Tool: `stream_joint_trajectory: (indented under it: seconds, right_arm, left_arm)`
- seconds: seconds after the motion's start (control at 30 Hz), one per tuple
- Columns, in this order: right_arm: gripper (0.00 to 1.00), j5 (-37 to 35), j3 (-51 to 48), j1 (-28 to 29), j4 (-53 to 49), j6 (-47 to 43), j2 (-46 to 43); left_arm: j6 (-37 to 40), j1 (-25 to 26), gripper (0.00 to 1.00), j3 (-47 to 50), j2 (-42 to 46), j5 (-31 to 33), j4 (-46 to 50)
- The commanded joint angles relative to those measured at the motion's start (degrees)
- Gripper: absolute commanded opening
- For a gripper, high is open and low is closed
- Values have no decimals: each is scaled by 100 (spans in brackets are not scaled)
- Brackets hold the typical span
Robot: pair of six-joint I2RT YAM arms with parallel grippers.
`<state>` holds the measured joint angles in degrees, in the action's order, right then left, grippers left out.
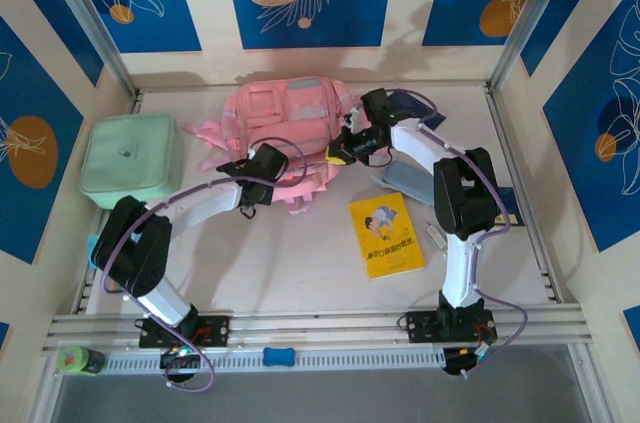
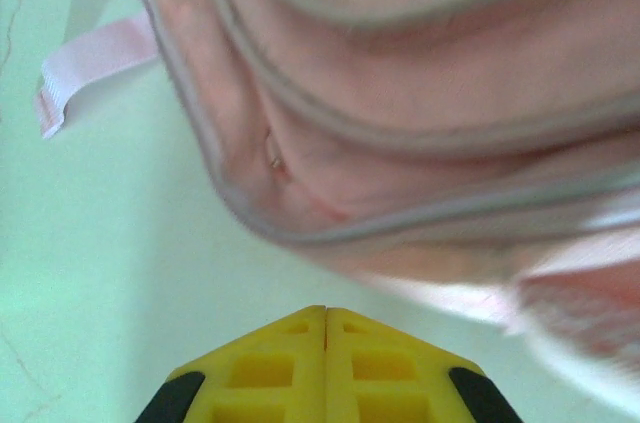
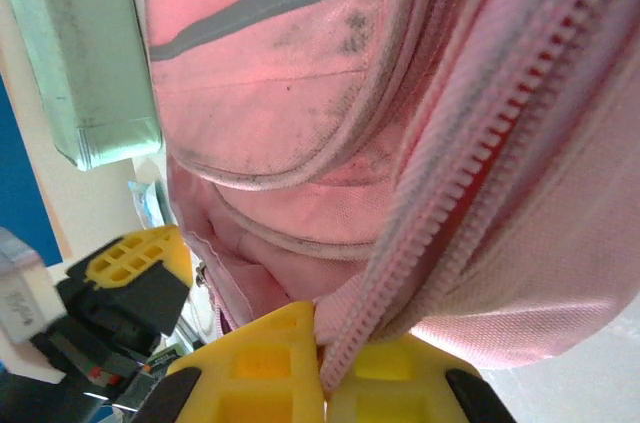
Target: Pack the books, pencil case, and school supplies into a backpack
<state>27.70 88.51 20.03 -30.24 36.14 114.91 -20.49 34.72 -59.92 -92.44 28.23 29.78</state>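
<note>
The pink backpack lies at the back of the table, its straps spread toward me. My right gripper is at its right side, shut on the backpack's zipper edge, whose teeth run down between the yellow fingers of the right gripper. At the bag's front left edge my left gripper is shut on nothing, and its closed tips hover just short of the pink fabric. The yellow book lies flat at centre right. The grey-blue pencil case sits under the right arm. A corner of the navy book shows behind that arm.
A mint-green lidded box stands at the left, close to the backpack, and appears again in the right wrist view. A loose pink strap lies left of the left gripper. A small metallic item lies right of the yellow book.
</note>
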Motion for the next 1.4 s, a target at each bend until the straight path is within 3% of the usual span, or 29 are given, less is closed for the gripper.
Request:
stream_joint_trajectory:
  seconds: [0.0,0.07,0.17,0.3,0.57,1.2,1.37]
  right_arm:
    - [0,263,362,33,-86,-178,8]
    - [0,244,312,42,-69,-187,-28]
    - [0,244,256,23,-70,-201,-39]
    - [0,285,169,36,-35,-182,-67]
    - [0,332,106,64,13,-239,-139]
    - [0,354,147,114,24,-248,-61]
    - [0,385,157,149,-1,-253,-41]
  left_arm:
    - [73,-20,0,20,324,-391,173]
    - [20,-27,3,46,543,-954,-6]
    - [-69,-32,20,-21,782,-1729,-294]
    - [-171,-86,30,-340,779,-2286,-438]
    - [709,-97,39,-760,237,-2642,-472]
    - [829,-239,41,-1348,-904,-2860,-837]
    - [675,-247,31,-1312,-1028,-2537,-1247]
